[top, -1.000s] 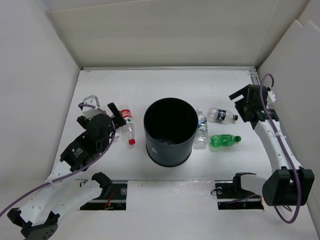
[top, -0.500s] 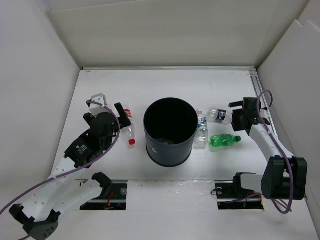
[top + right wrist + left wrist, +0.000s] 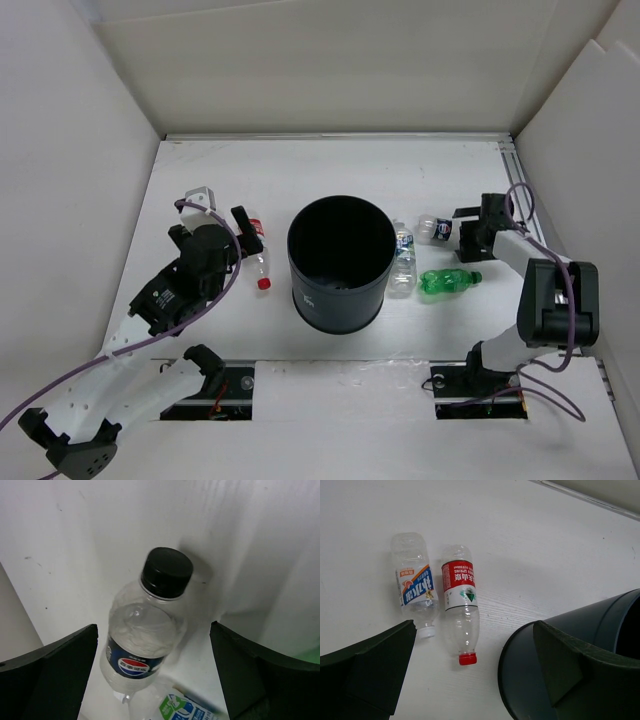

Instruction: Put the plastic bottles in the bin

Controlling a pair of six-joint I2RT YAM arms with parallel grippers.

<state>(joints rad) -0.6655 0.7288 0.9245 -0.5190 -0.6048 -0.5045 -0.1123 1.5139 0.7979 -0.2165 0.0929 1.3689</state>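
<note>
Right jaws were wide open and empty, lined up on the cap end of the black-capped bottle (image 3: 142, 640) lying just right of the bin (image 3: 338, 308). Left jaws were the same, left of it. I reckoned pinching the cap end beat grabbing mid-label.

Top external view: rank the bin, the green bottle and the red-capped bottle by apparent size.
1. bin, by far the largest.
2 and 3. green bottle and red-capped bottle: they look about the same length, so I won't rank them.
</note>
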